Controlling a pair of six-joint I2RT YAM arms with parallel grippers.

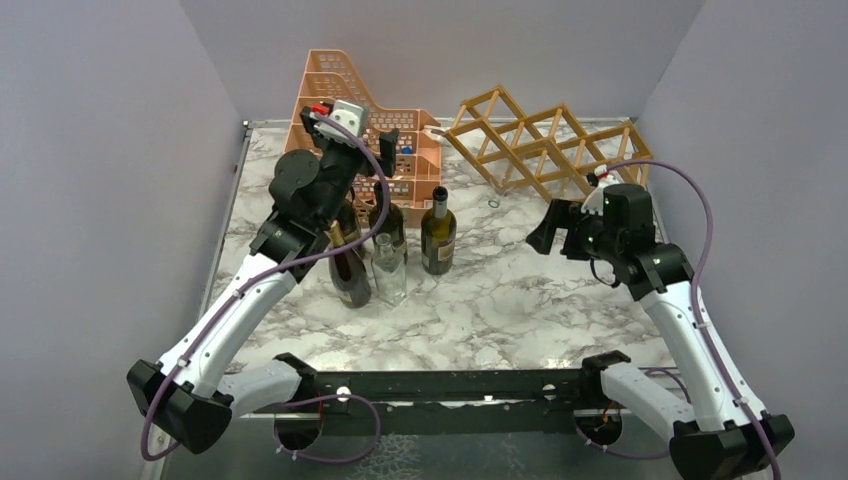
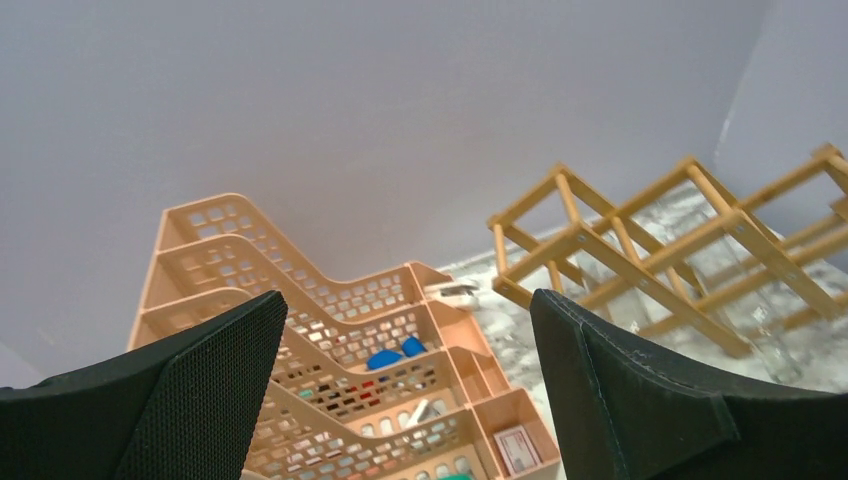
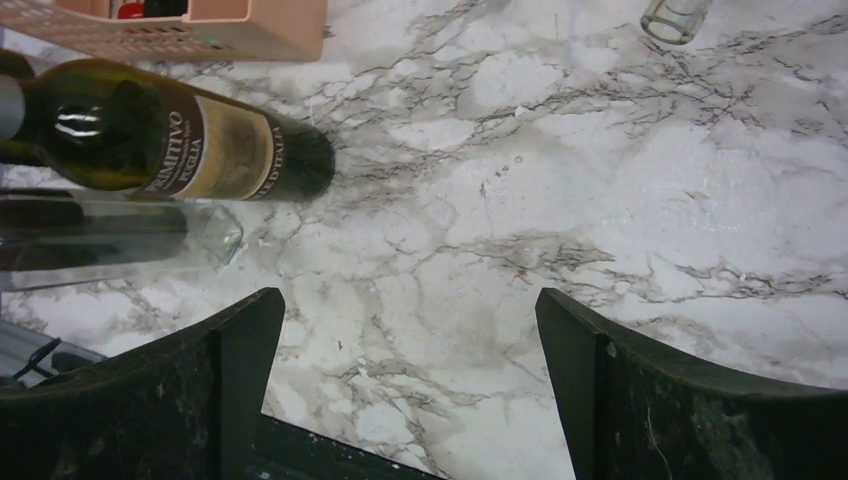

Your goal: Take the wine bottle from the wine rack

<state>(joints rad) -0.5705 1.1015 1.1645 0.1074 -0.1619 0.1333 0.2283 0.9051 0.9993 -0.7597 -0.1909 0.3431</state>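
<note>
Tan wooden lattice wine rack [image 1: 545, 140]: far right on white marble table [image 1: 520, 300]. Dark green labelled wine bottle [image 1: 438, 235]: upright, left of centre (among other bottles [image 1: 388, 262]). Left gripper [image 1: 388, 140], right gripper [image 1: 542, 232]: fingers spread wide, empty.

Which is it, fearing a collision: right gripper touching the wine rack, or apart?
Apart. Right wrist view shows the right gripper open over the table, touching nothing; the wine rack stands farther back.
</note>
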